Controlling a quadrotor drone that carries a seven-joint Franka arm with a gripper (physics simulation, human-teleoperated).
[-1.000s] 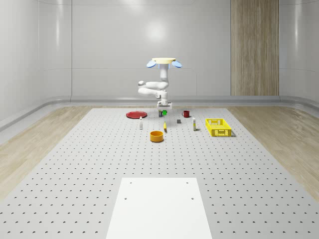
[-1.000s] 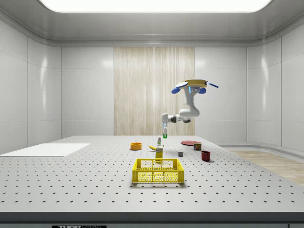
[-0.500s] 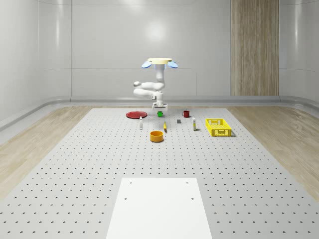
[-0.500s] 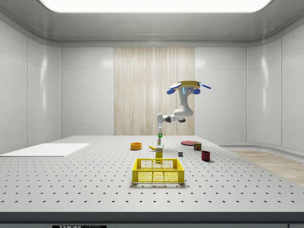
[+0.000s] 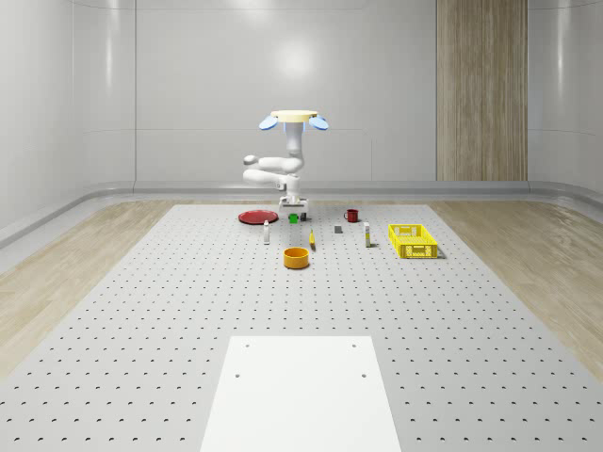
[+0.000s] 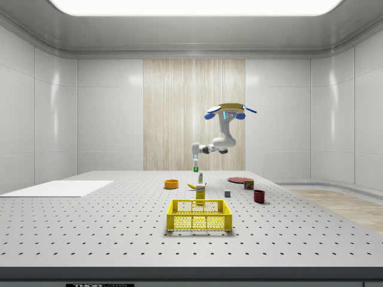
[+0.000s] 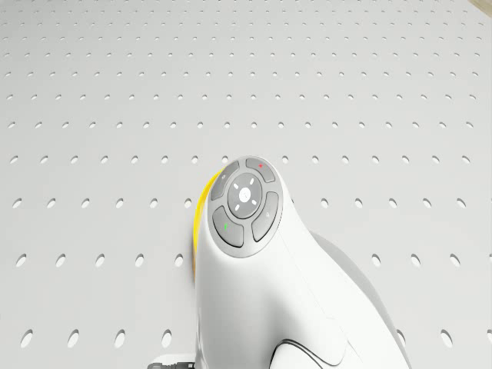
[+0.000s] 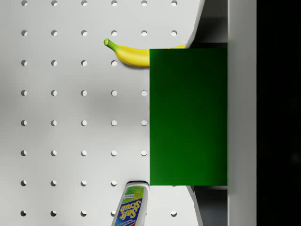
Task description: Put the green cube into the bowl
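Observation:
My gripper (image 5: 293, 211) hangs from the arm under the drone (image 5: 292, 118) and is shut on the green cube (image 5: 293, 218), held a little above the table. The drone hovers over the far part of the table, near the red plate (image 5: 256, 217). The orange bowl (image 5: 297, 257) stands on the table nearer the camera, apart from the cube. In the side view the cube (image 6: 196, 170) hangs to the right of the bowl (image 6: 171, 184) and higher. In the wrist view the cube (image 8: 188, 115) sits between the fingers (image 8: 214, 23), above a banana (image 8: 129, 54) and a bottle (image 8: 130, 207).
A yellow crate (image 5: 413, 240) stands at the whole-scene view's right, with a red mug (image 5: 351, 215), a grey block (image 5: 337, 227) and a small bottle (image 5: 366, 235) near it. Another bottle (image 5: 267, 234) stands left of the banana (image 5: 312, 240). A white sheet (image 5: 301, 391) lies at the front.
Drone, arm and gripper have moved to the whole-scene view's left and the side view's left, carrying the green cube with them. The things on the table have not moved.

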